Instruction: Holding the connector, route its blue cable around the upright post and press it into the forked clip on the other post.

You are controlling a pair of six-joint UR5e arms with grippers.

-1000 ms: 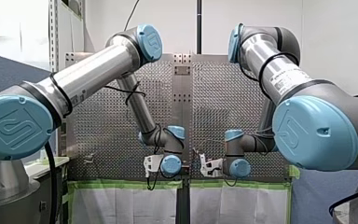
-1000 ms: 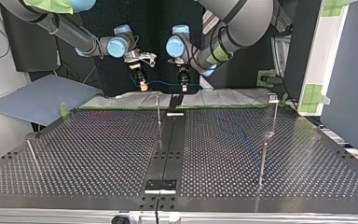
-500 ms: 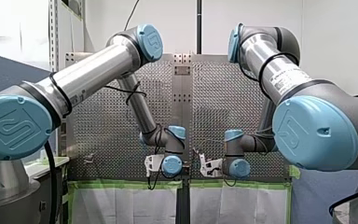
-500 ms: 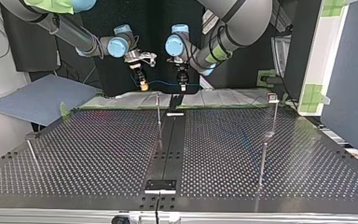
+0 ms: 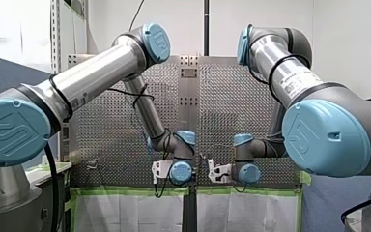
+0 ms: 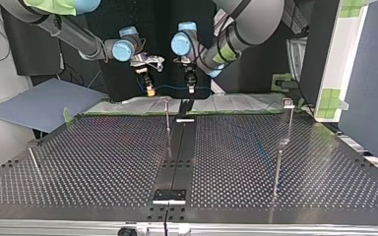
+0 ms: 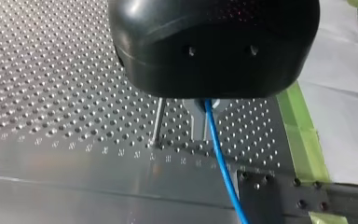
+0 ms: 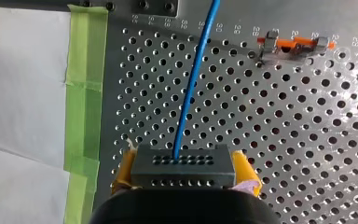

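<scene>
Currently right gripper's (image 8: 183, 170) yellow pads (image 8: 245, 173) are clamping the connector (image 8: 182, 161), left gripper (image 7: 204, 119) is pinching the blue cable (image 7: 221, 163); table numerals (image 8: 186, 29) aren't reading legibly.

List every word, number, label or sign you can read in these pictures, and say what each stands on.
My left arm's blue joint cap and my right arm's blue cap: a raised logo, no clear letters.
White label on my right arm: print too small to read.
Engraved numbers along the perforated table edge: too blurred to quote.
</scene>
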